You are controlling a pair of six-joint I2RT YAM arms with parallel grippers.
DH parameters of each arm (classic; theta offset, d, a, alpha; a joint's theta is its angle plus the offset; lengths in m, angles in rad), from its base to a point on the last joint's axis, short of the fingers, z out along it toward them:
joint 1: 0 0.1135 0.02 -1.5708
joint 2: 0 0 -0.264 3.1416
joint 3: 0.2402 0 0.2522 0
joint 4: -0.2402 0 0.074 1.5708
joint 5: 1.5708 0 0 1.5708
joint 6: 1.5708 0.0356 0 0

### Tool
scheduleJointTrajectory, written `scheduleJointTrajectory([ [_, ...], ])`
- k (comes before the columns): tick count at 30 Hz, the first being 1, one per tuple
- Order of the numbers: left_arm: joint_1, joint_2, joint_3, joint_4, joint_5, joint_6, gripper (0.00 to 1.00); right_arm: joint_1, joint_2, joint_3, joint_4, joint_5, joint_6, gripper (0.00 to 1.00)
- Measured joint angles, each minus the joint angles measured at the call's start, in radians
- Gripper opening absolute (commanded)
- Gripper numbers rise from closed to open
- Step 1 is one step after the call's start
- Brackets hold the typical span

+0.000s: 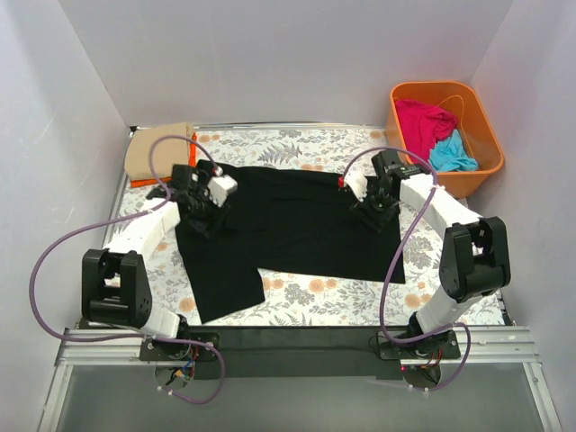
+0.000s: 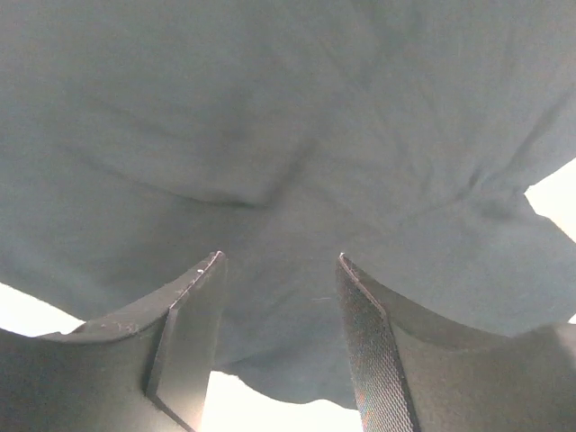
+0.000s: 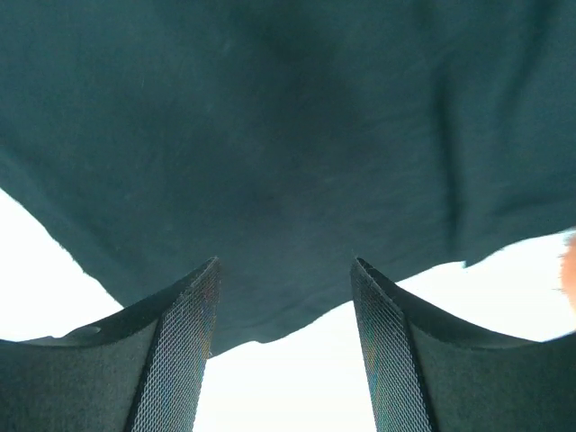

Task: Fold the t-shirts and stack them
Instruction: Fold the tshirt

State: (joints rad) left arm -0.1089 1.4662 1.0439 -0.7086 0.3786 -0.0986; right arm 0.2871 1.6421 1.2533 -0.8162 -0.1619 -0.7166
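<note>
The black t-shirt (image 1: 288, 220) lies spread on the floral sheet (image 1: 360, 301), one part hanging toward the near left. My left gripper (image 1: 203, 219) is open, low over its left side; the cloth (image 2: 270, 135) fills the left wrist view. My right gripper (image 1: 373, 214) is open, low over its right side; the shirt's edge (image 3: 270, 162) shows between the fingers. A folded tan t-shirt (image 1: 157, 151) lies at the far left with an orange one (image 1: 153, 182) under it. The magenta-pink t-shirt (image 1: 421, 121) and turquoise t-shirt (image 1: 453, 153) sit in the tub.
The rigid orange plastic tub (image 1: 481, 135) stands at the far right, beyond the sheet. White walls close in the back and both sides. The arm bases sit on a metal rail (image 1: 297, 346) at the near edge.
</note>
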Motion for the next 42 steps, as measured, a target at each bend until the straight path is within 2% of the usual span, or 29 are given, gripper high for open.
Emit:
scheduleJointTrajectory([
  [3, -0.072, 0.005, -0.089, 0.029, -0.064, 0.006, 0.48, -0.001, -0.003, -0.074, 0.006, 0.009, -0.009, 0.55],
  [7, -0.078, -0.018, -0.102, -0.015, -0.058, 0.076, 0.48, -0.001, -0.050, -0.207, 0.008, 0.027, -0.053, 0.54],
  [15, -0.066, -0.236, -0.096, -0.415, 0.072, 0.338, 0.47, 0.013, -0.293, -0.454, 0.005, 0.071, -0.163, 0.54],
  [19, -0.102, -0.288, -0.167, -0.529, 0.060, 0.447, 0.45, 0.030, -0.307, -0.513, 0.004, 0.088, -0.174, 0.54],
  [24, -0.210, -0.384, -0.272, -0.617, 0.044, 0.548, 0.42, 0.036, -0.306, -0.520, 0.011, 0.099, -0.174, 0.54],
  [30, -0.386, -0.285, -0.293, -0.607, 0.029, 0.539, 0.34, 0.036, -0.270, -0.521, 0.040, 0.129, -0.174, 0.54],
  [34, -0.505, -0.190, -0.317, -0.544, -0.059, 0.488, 0.34, 0.036, -0.260, -0.521, 0.042, 0.138, -0.173, 0.54],
  [38, -0.523, -0.199, -0.362, -0.499, -0.156, 0.483, 0.34, 0.036, -0.259, -0.521, 0.047, 0.141, -0.173, 0.53],
  [39, -0.523, -0.210, -0.372, -0.492, -0.175, 0.481, 0.34, 0.035, -0.256, -0.520, 0.051, 0.140, -0.172, 0.48],
  [42, -0.507, -0.219, -0.359, -0.492, -0.195, 0.466, 0.34, 0.025, -0.220, -0.474, 0.041, 0.118, -0.153, 0.47],
])
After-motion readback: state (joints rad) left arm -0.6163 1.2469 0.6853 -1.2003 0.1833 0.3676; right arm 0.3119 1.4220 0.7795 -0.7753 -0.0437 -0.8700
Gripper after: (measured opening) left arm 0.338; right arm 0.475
